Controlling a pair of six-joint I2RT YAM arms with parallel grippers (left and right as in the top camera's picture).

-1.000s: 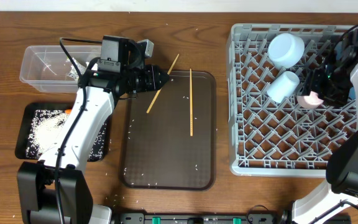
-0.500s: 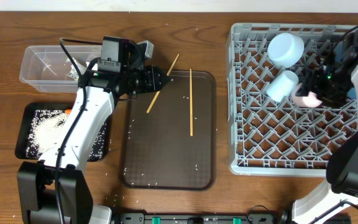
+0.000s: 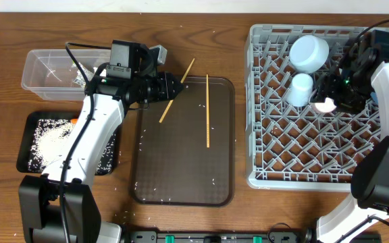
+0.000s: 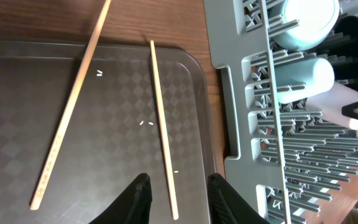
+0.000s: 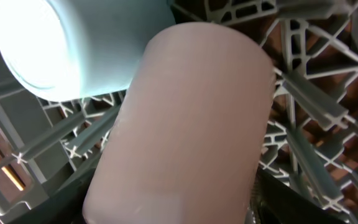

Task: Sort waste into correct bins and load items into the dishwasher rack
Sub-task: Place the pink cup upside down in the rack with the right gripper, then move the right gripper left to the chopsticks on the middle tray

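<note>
From overhead, my right gripper [image 3: 331, 101] hung over the large square grey plastic rack [image 3: 316, 162] with its jaws closed on the pale pink cup [image 3: 325, 105]. The cup lay tilted just beside the light-blue cup [image 3: 301, 89], and the small light-blue bowl [image 3: 309, 52] sat farther back. Only my right wrist camera gave the texture: the pink cup's smooth matte cylinder filled the view, the blue cup's rounded end pressed close at its upper left, and angular grey lattice ribs ran beneath both; I could not tell whether the two cups touched. My left gripper [image 3: 179, 85] hovered at the far left corner of the dark brown rectangular serving tray [image 3: 181, 182]. The left wrist camera showed its fingers [image 4: 140, 193] partly apart and holding nothing, above the near end of one of the two thin wooden chopsticks [image 4: 161, 130]. The other one slanted out past the tray's far rim. That view also showed the tray's diamond-embossed floor with a few white rice grains [image 4: 146, 122], and a narrow strip of wooden table [image 4: 213, 93] between the tray's raised rim and the rack wall.
</note>
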